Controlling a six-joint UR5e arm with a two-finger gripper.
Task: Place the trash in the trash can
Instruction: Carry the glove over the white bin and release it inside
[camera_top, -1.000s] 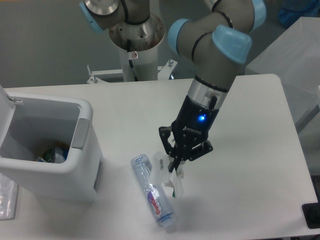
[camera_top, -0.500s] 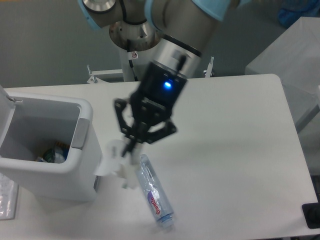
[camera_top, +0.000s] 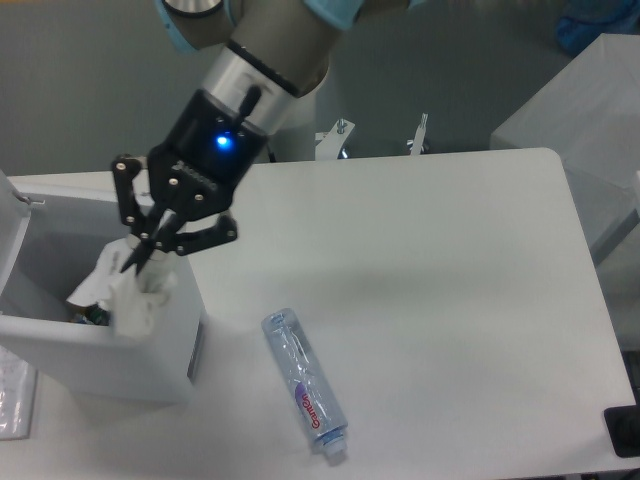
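The white bench (camera_top: 450, 300) fills most of the frame, with wide bare room right of centre. At lower left the bin (camera_top: 60, 340) stands open, lid up, some rubbish already inside. The bottle (camera_top: 305, 385) lies low centre, well apart from it. The gripper (camera_top: 140, 255) hangs over the bin's right rim, fingers clenched on the wrapper (camera_top: 125, 295). Released here, the wrapper may drape over that rim and slide outside.

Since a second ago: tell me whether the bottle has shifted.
No. The bottle lies at the same spot and angle, right of the trash can. Only the claw moved left with the wrapper, now over the can.
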